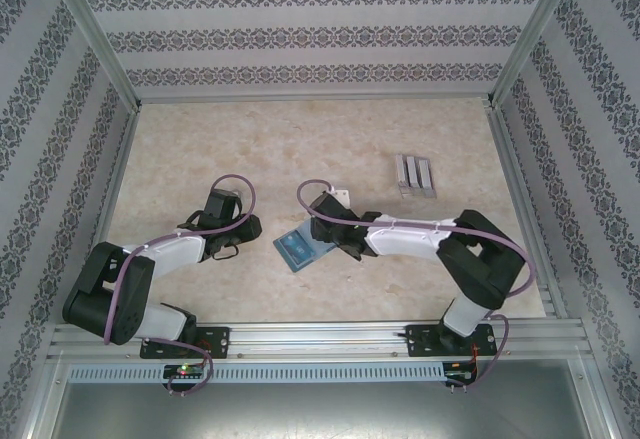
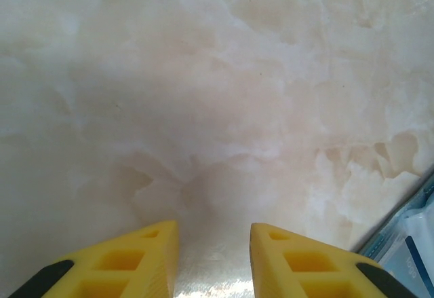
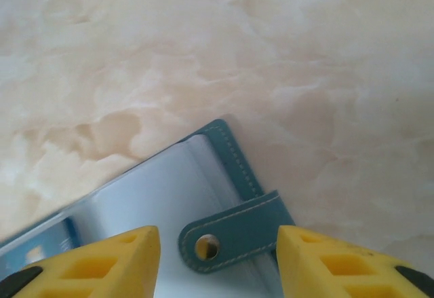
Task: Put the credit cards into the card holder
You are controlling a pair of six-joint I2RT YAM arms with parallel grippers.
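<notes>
The teal-blue card holder point(image 1: 300, 250) lies open on the marble table between my two grippers, pale inner leaves facing up. Its strap with the round snap point(image 3: 207, 246) lies across the leaves point(image 3: 156, 196), between the spread yellow fingers of my right gripper point(image 3: 217, 230). That gripper is open and hovers just over the holder. My left gripper point(image 2: 213, 227) is open over bare table just left of the holder, whose edge point(image 2: 410, 244) is at the lower right of the left wrist view. A credit card is in view. It is blue and lies under a clear leaf point(image 3: 42, 247).
A clear three-slot stand point(image 1: 415, 175) sits at the back right of the table point(image 1: 200, 149). Patterned walls and metal rails point(image 1: 120, 159) close in the sides and back. Both arm bases are bolted at the near edge.
</notes>
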